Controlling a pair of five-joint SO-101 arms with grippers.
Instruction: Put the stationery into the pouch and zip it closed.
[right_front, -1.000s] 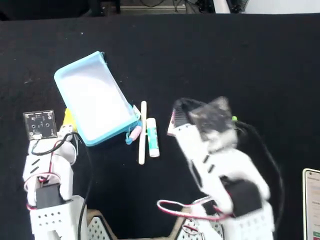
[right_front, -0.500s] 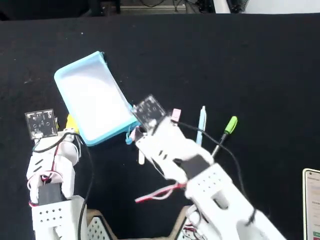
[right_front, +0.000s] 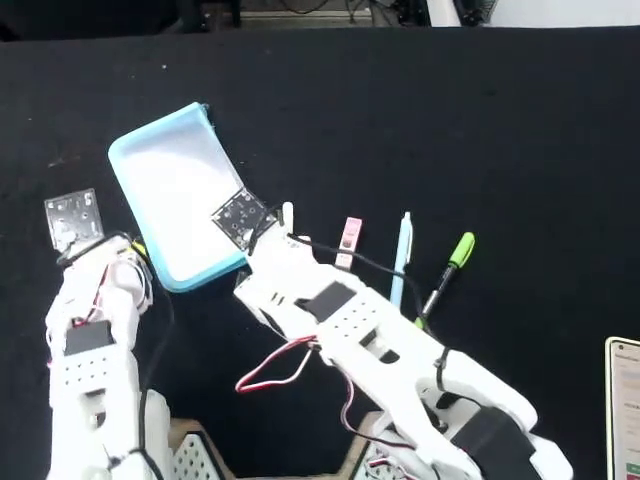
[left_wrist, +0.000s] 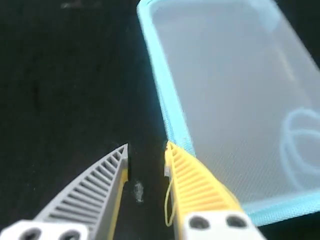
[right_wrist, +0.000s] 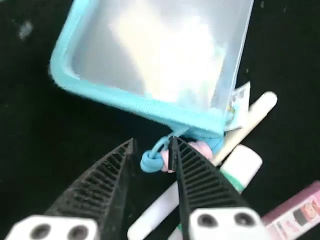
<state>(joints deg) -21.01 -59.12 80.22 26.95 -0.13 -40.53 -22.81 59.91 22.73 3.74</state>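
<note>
Pouch (right_front: 175, 200), 1 only, light blue w/ pale see-through face, lies flat on black bench (right_front: 480, 120); cables (right_front: 330, 8) beyond far edge. Long axis slants far-left to near-right, zip pull (right_wrist: 150, 161) at near corner. Left claw (left_wrist: 146, 149) spread, beside pouch's long edge. Right claw (right_wrist: 151, 141) spread, zip pull btw its fingers. Loose stationery, 5 pcs: white stick (right_wrist: 247, 122), glue stick (right_wrist: 241, 167), pink pack (right_front: 349, 240), blue pen (right_front: 401, 262), green marker (right_front: 456, 255).

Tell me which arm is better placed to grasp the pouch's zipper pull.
Probably the right. The right gripper, open, hovers just over the blue zipper pull at the pouch corner. The left gripper, also open, sits beside another pouch edge.
</note>
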